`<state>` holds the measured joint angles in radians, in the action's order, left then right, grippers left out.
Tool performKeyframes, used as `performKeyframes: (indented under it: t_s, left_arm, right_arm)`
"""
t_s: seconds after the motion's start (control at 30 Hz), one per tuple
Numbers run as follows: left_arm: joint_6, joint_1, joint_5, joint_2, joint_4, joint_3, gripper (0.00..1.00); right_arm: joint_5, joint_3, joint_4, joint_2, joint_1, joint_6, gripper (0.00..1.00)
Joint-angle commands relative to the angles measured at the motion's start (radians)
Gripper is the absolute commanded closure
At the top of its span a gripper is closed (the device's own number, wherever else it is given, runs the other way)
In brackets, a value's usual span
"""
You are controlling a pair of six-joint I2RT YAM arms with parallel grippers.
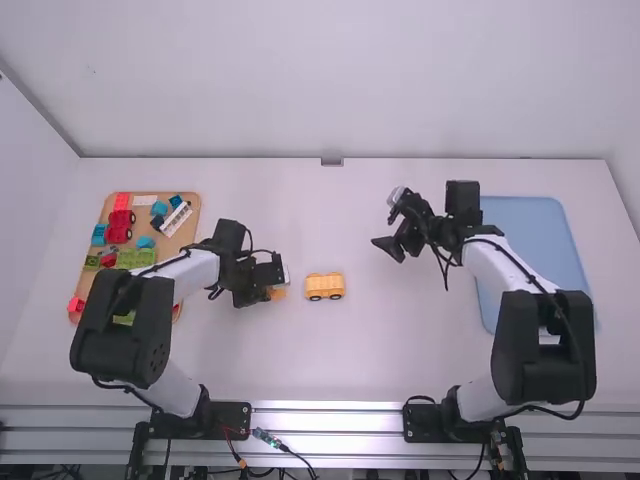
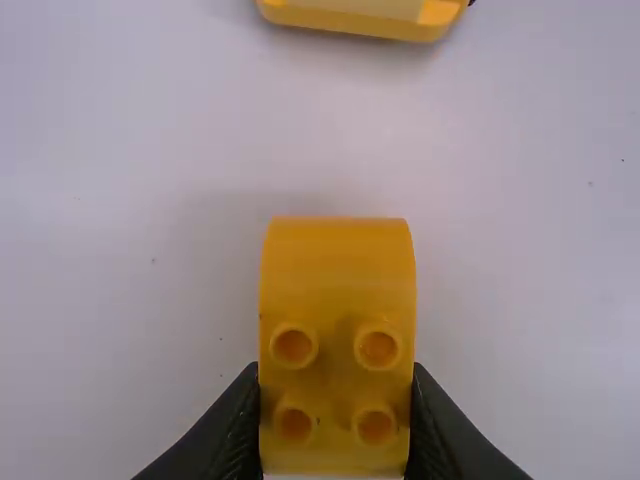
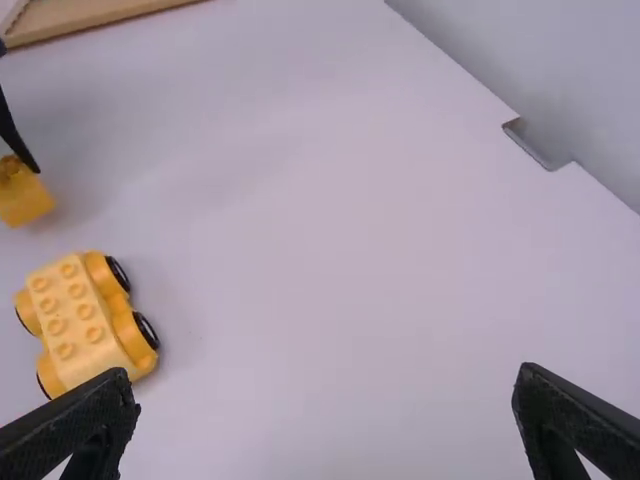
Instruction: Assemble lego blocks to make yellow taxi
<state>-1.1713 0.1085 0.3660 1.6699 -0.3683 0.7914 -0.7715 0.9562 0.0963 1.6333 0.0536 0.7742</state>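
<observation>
Tray [image 1: 186, 232], left: spare blocks [image 1: 136, 258] | right gripper [image 3: 326, 385], right of centre: spread, empty | left gripper [image 2: 336, 410]: clamped on curved yellow block [image 2: 336, 262] | wheeled yellow base [image 1: 324, 287], centre: assembled, studs [image 3: 76, 291] bare | block: just left of base, unattached; seating it likely remains

And here's the left arm [image 1: 198, 268], elbow bent, forearm angled inward, its gripper [image 1: 272, 287] low over the table with both fingers closed in a grip! Across the way, the right arm [image 1: 505, 265] leans inward too, its gripper [image 1: 386, 224] farther forward, fingers spread wide.
</observation>
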Motion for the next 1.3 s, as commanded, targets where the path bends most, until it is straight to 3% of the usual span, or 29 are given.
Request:
performKeyframes:
  t_s: [0.0, 0.13, 0.57, 0.67, 0.9, 1.2, 1.23, 1.27]
  left_arm:
    - [-0.005, 0.004, 0.011, -0.021, -0.005, -0.007, 0.87]
    - [-0.005, 0.003, 0.011, -0.021, 0.028, -0.020, 0.83]
    - [-0.001, 0.003, 0.011, -0.021, 0.094, -0.059, 0.83]
    - [0.042, 0.002, 0.007, -0.019, 0.113, -0.061, 0.76]
    - [0.059, 0.003, -0.016, -0.014, 0.115, -0.061, 0.71]
    - [0.060, 0.003, -0.016, -0.014, 0.114, -0.061, 0.52]
    - [0.060, 0.003, -0.016, -0.014, 0.114, -0.061, 0.43]
    - [0.060, 0.003, -0.015, -0.014, 0.115, -0.061, 0.02]
  right_arm:
    - [0.020, -0.029, -0.010, -0.007, 0.016, 0.016, 0.01]
    - [0.048, -0.062, -0.041, -0.007, 0.031, 0.016, 0.01]
    - [0.035, -0.151, -0.142, -0.007, 0.036, 0.008, 0.01]
    - [0.035, -0.151, -0.138, -0.007, 0.042, 0.008, 0.01]
    - [0.035, -0.152, -0.134, -0.007, 0.045, 0.008, 0.01]
    - [0.035, -0.152, -0.098, -0.007, 0.047, 0.040, 0.01]
    - [0.035, -0.152, -0.091, -0.007, 0.047, 0.051, 0.01]
    - [0.028, -0.152, -0.083, -0.007, 0.047, 0.071, 0.01]
